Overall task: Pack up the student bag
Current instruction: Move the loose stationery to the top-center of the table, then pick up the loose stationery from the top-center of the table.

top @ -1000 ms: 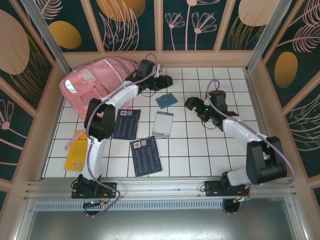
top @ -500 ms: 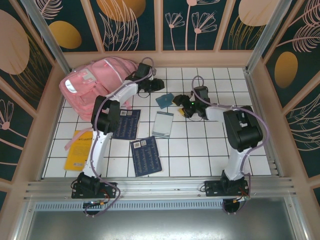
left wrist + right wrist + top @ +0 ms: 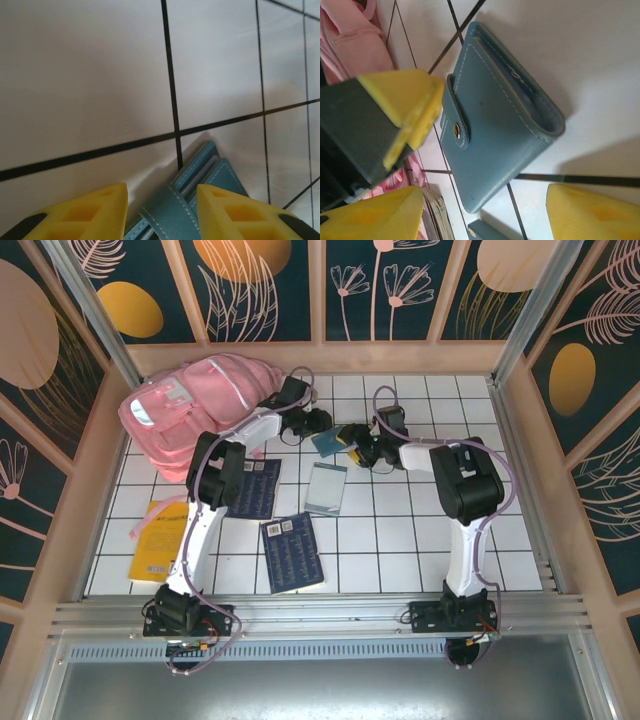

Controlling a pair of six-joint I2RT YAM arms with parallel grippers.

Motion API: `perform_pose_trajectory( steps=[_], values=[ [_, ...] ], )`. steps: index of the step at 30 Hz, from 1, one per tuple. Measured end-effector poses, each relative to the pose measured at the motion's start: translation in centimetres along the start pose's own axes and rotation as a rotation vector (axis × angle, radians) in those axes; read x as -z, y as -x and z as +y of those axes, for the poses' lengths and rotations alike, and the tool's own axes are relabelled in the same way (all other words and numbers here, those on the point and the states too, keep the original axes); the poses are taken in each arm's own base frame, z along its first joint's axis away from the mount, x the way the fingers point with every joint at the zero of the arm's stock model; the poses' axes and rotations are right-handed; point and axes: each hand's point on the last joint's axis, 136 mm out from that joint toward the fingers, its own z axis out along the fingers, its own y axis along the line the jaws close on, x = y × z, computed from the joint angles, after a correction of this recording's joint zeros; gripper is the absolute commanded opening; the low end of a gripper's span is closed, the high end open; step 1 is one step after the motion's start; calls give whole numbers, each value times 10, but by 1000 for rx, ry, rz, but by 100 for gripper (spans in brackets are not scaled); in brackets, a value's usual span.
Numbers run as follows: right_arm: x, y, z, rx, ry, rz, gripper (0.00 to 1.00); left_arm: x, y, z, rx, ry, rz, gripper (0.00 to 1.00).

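Note:
The pink student bag [image 3: 190,415] lies at the back left of the tiled table, and part of it shows in the right wrist view [image 3: 360,40]. A small blue snap wallet [image 3: 328,442] lies flat on the tiles to its right. My left gripper [image 3: 320,425] stands open just above the wallet, whose strap end [image 3: 200,200] lies between the yellow fingers [image 3: 90,215]. My right gripper [image 3: 348,436] is open and faces the wallet [image 3: 495,130] from the right. The wallet lies ahead of the right fingertips [image 3: 595,210], with the left gripper's finger [image 3: 405,105] beside it.
Two dark blue booklets [image 3: 253,487] [image 3: 291,551] and a grey notebook [image 3: 326,488] lie mid-table. A yellow book [image 3: 157,540] is at the left edge. Wooden walls ring the table, and both arms crowd the wallet.
My right arm has swung left across the table to the wallet. The left gripper has shifted slightly left and down onto the wallet's edge.

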Motion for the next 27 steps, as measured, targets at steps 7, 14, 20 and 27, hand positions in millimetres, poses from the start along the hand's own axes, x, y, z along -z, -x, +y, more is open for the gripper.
perform_pose_trajectory(
  steps=[7, 14, 20, 27],
  values=[
    [-6, 5, 4, 7, 5, 0, 67, 4, -7, -2, 10, -30, -12, 40],
    [-11, 11, 8, 6, 4, 1, 67, 14, -28, -6, 75, -93, 14, 39],
    [-14, 11, 10, 8, 18, 14, 58, 16, -38, -10, 112, -129, 44, 38],
    [-17, 10, 5, 2, 15, 23, 24, 17, -40, -11, 119, -137, 50, 37]
  ],
)
